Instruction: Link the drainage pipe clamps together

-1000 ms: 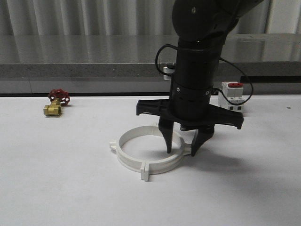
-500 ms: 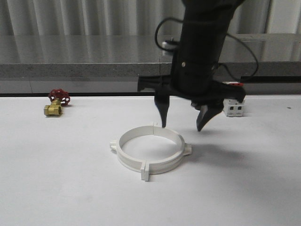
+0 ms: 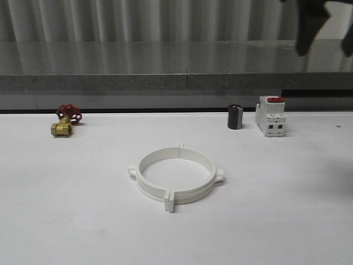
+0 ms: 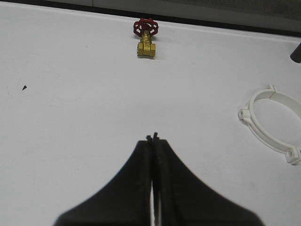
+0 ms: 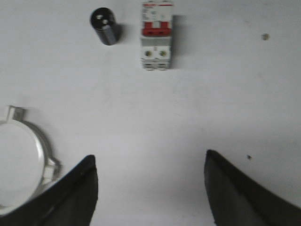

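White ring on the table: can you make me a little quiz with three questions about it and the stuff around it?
1. True or false: the two drainage pipe clamps lie joined as one ring on the table.
2. Which thing has a red handwheel? A) the brass valve B) the small black cylinder C) the white breaker
3. Fill in: in its wrist view, the left tool has its fingers pressed ____, while the right tool is open.

Key: 1 true. 2 A. 3 together.
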Robot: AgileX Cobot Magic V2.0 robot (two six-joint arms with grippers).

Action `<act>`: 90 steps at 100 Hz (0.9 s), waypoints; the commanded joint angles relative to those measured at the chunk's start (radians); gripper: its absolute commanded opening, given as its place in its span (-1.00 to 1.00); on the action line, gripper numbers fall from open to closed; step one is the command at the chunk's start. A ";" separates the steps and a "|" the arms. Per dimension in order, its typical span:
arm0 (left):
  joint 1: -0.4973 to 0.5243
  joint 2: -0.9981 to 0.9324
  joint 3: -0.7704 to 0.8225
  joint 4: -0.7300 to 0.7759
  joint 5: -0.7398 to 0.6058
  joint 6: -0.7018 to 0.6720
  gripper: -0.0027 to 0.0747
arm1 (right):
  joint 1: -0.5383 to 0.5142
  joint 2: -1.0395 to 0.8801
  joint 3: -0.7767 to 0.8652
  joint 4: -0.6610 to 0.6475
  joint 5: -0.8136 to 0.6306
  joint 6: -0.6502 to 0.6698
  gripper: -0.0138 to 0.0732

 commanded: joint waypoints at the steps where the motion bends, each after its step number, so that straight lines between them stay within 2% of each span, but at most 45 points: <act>1: 0.000 0.004 -0.026 -0.014 -0.072 0.001 -0.98 | -0.054 -0.148 0.055 -0.017 -0.024 -0.054 0.45; 19: 0.000 0.004 -0.026 -0.014 -0.072 0.001 -0.98 | -0.113 -0.386 0.247 -0.017 -0.031 -0.081 0.45; 38: 0.000 0.004 -0.026 -0.014 -0.072 0.001 -0.98 | -0.113 -0.643 0.442 -0.017 -0.022 -0.089 0.45; 59: 0.000 0.004 -0.026 -0.014 -0.072 0.001 -0.98 | -0.113 -0.894 0.578 -0.017 0.001 -0.095 0.40; 68: 0.000 0.004 -0.026 -0.014 -0.072 0.001 -0.98 | -0.113 -0.965 0.602 -0.022 0.005 -0.095 0.14; 90: 0.000 0.004 -0.026 -0.014 -0.072 0.001 -0.98 | -0.113 -1.018 0.615 -0.039 0.024 -0.095 -0.95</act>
